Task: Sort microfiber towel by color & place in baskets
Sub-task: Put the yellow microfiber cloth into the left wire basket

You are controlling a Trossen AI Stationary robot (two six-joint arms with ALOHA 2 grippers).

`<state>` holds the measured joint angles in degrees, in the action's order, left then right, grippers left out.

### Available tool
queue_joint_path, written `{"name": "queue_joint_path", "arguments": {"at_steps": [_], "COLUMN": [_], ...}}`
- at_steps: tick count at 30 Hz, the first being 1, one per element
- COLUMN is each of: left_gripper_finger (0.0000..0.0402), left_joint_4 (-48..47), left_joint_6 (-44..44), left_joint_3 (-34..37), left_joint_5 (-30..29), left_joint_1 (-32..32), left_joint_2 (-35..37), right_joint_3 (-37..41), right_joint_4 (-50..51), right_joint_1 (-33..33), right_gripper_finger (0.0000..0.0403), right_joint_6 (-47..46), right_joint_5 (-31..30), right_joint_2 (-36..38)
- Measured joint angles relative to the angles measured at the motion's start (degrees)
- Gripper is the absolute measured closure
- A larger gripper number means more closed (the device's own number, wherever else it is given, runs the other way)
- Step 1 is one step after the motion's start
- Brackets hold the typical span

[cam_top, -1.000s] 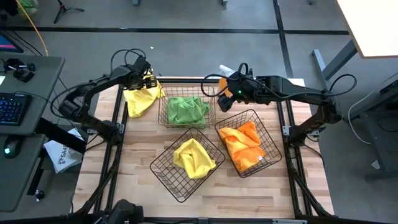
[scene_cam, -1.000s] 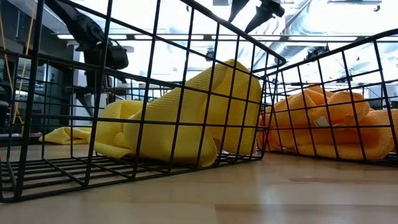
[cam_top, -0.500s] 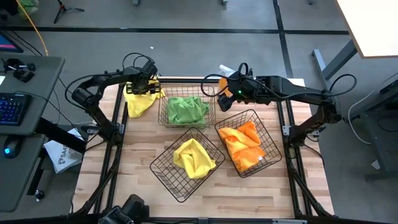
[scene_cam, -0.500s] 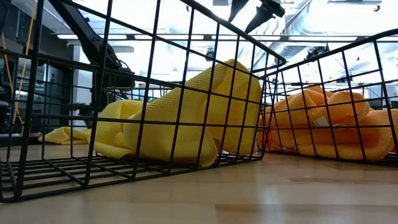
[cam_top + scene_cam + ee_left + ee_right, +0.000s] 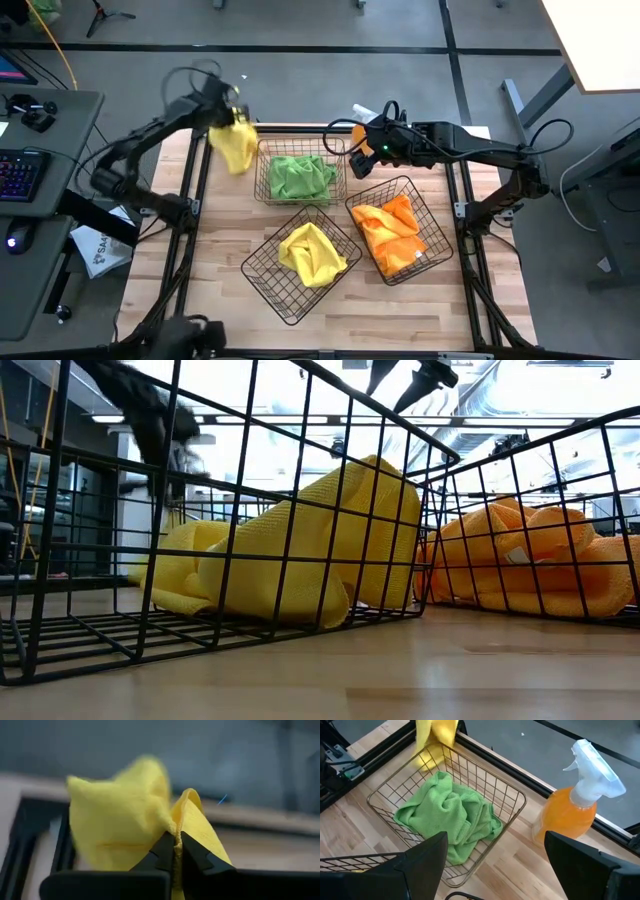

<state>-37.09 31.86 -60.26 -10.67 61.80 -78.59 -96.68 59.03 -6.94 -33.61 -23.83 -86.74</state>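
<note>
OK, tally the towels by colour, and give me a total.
Yellow towels: 2, one in the front basket at, one held up by the left gripper at
Green towels: 1
Orange towels: 1
Total: 4

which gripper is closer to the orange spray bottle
Right. The right gripper hangs open just beside the orange spray bottle, over the table's far edge. The left gripper, shut on a yellow towel, is left of the green towel's basket.
</note>
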Motion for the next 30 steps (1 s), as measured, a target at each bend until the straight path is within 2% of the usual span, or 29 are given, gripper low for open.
{"name": "queue_joint_path", "arguments": {"at_steps": [8, 11, 14, 21, 25, 30], "left_gripper_finger": [0.0401, 0.0401, 0.0401, 0.0401, 0.0402, 0.0401], "left_joint_4": [5.5, 5.82, 6.12, 7.9, 23.15, 41.09], "left_joint_6": [-2.53, -4.5, -3.87, -1.12, 0.92, 0.71], "left_joint_3": [-14.8, -20.12, -22.01, -21.42, -14.97, -3.25], "left_joint_5": [2.17, 5.51, 9.61, 11.71, 9.18, 0.06], "left_joint_1": [-2.05, -5.96, -12.59, -35.69, -50.23, -63.81], "left_joint_2": [13.78, 17.49, 21.43, 26.6, 27.09, 23.85], "right_joint_3": [0.0, 0.0, 0.0, 0.0, 0.0, 0.0], "right_joint_4": [-2.6, -4.12, -4.5, -4.48, -4.43, -2.32], "right_joint_1": [0.2, 0.62, 0.74, 0.74, 0.72, 0.74], "right_gripper_finger": [0.0075, 0.0075, 0.0075, 0.0075, 0.0075, 0.0075], "right_joint_6": [0.05, 0.5, 0.62, 1.66, 3.96, 7.52], "right_joint_5": [-0.69, -3.08, -4.77, -9.71, -10.48, -10.64], "right_joint_2": [0.0, 0.0, 0.0, 0.0, 0.0, 0.39]}}
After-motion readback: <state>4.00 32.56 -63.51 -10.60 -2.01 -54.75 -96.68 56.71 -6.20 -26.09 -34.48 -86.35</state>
